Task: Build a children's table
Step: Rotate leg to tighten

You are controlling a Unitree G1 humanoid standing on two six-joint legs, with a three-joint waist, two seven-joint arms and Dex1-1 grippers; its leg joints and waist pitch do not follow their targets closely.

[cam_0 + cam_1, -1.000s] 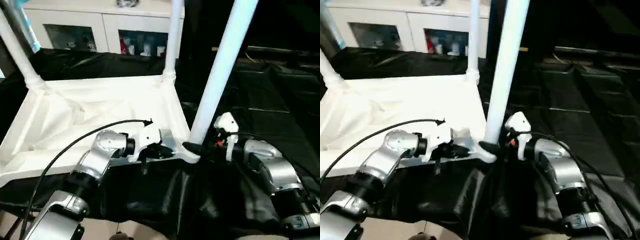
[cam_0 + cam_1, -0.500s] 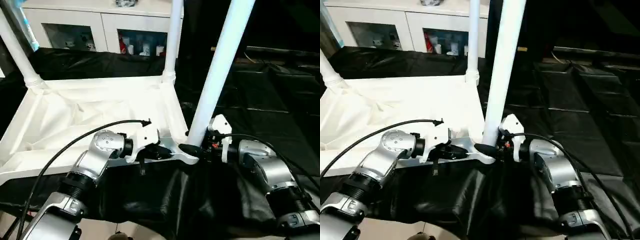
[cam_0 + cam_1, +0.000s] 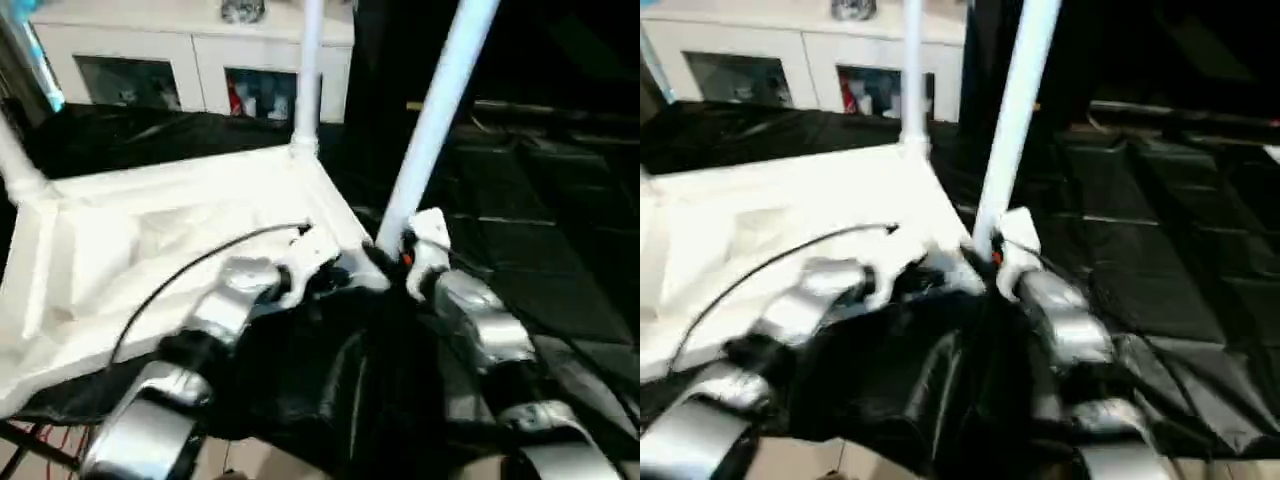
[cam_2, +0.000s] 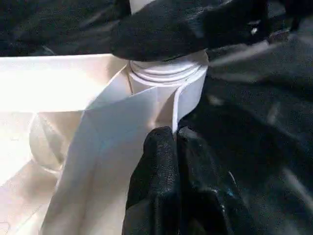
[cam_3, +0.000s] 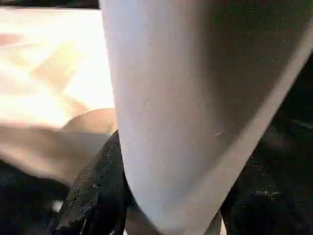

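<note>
While my right jaws (image 3: 385, 262) stay clamped round the long white tubular leg (image 3: 430, 120) at its socket, the upturned white plastic tabletop (image 3: 150, 250), pinched by my left jaws (image 4: 172, 147), has swung, suggesting seating.

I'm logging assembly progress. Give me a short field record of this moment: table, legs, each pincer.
table: white plastic tabletop, upside down on black cloth
legs: three white tubular legs stand in corner sockets
near leg: in near right socket
left pincer: shut on tabletop's rim by that socket
right pincer: around near leg's base
</note>
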